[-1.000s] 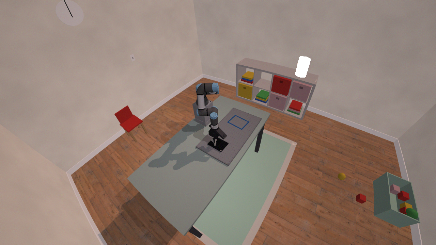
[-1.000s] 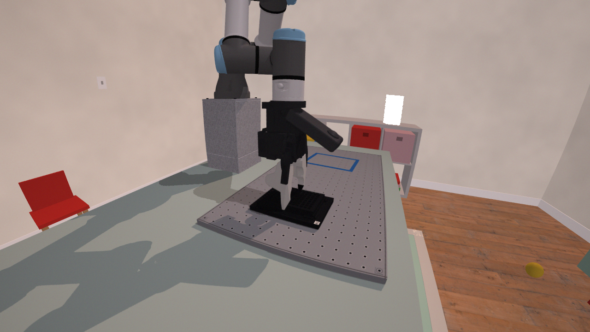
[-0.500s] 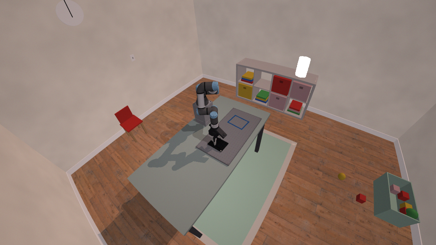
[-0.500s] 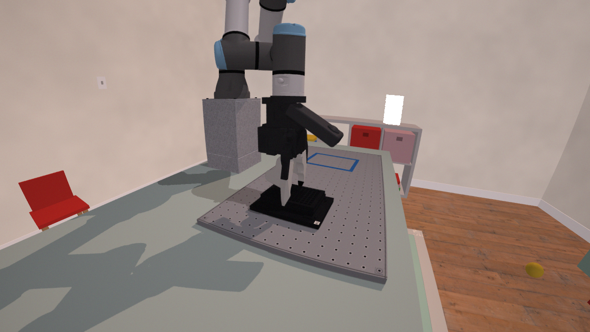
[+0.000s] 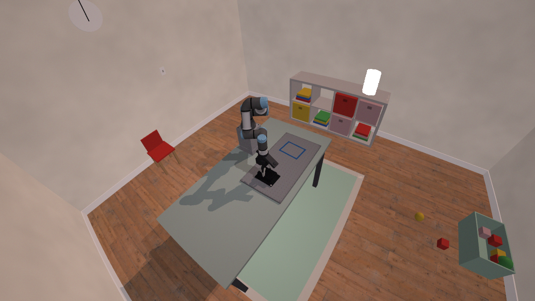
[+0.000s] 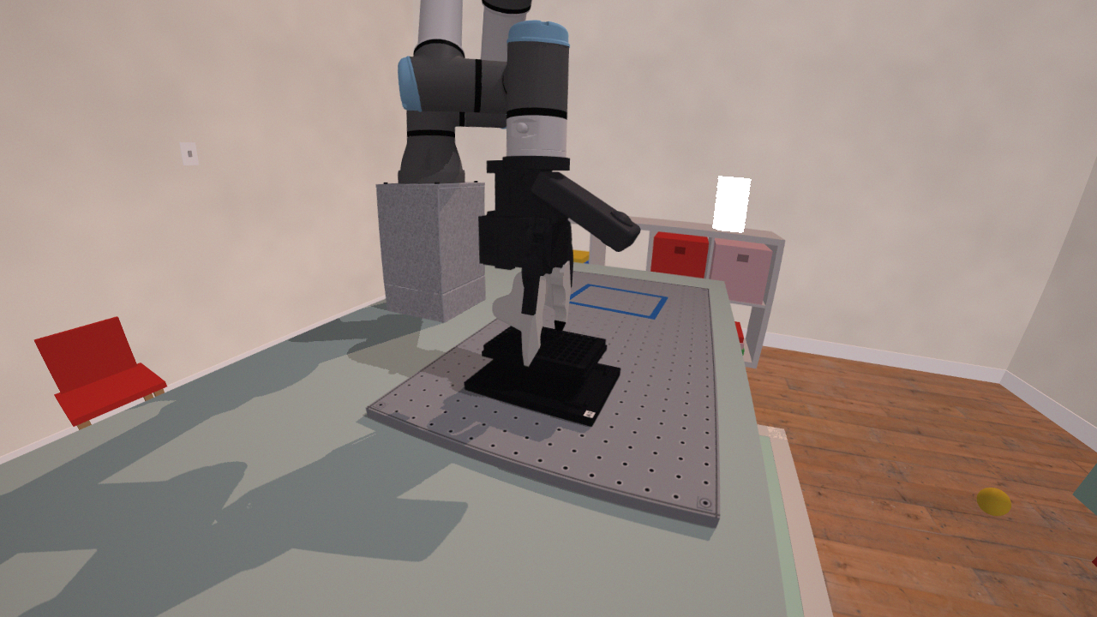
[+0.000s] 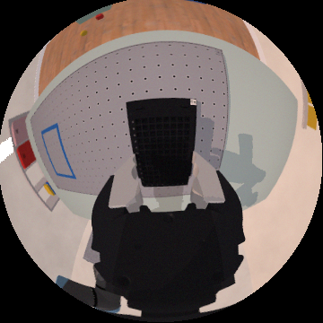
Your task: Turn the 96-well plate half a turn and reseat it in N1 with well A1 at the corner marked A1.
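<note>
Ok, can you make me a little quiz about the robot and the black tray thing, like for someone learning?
1. True or false: the gripper is shut on the 96-well plate.
2. What does the plate nest N1 sit on? A) the red chair B) the grey board with holes C) the floor
3. Fill in: the outline taped on the board is coloured ____.

Key: 1 true. 2 B, the grey board with holes. 3 blue, the blue outline.
</note>
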You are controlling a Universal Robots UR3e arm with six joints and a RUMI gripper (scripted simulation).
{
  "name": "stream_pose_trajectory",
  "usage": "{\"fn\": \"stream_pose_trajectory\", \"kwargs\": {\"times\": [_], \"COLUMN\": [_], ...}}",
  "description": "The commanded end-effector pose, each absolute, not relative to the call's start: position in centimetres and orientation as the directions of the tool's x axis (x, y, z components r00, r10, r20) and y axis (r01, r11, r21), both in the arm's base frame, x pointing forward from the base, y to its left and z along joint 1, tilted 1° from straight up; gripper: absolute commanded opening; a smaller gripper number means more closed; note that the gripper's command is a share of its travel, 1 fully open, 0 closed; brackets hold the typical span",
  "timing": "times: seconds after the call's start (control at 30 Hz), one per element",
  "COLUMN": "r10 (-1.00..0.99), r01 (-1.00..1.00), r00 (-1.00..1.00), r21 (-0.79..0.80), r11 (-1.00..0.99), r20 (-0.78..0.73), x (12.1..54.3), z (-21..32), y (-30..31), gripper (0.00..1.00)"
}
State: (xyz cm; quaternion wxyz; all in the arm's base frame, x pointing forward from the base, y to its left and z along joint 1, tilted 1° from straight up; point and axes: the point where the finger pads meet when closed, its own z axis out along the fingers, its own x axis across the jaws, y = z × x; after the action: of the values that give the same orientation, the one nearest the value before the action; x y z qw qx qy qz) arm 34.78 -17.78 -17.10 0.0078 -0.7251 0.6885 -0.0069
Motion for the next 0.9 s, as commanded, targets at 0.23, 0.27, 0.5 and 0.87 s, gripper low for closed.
{"fn": "stream_pose_trajectory", "kwargs": {"times": [0.23, 0.27, 0.5, 0.87], "r10": [-0.999, -0.999, -0.999, -0.999], "r01": [-0.998, -0.998, -0.998, -0.998], "r00": [0.052, 0.052, 0.052, 0.052], "r21": [-0.022, -0.022, -0.022, -0.022], "r11": [-0.052, -0.052, -0.052, -0.052], "r20": [0.001, 0.001, 0.001, 0.001], "x": [34.8, 34.8, 34.8, 34.7], "z": [-15.5, -15.3, -14.2, -12.8], "y": [-17.8, -17.8, -17.8, -17.8], "gripper": [0.00, 0.00, 0.00, 0.00]}}
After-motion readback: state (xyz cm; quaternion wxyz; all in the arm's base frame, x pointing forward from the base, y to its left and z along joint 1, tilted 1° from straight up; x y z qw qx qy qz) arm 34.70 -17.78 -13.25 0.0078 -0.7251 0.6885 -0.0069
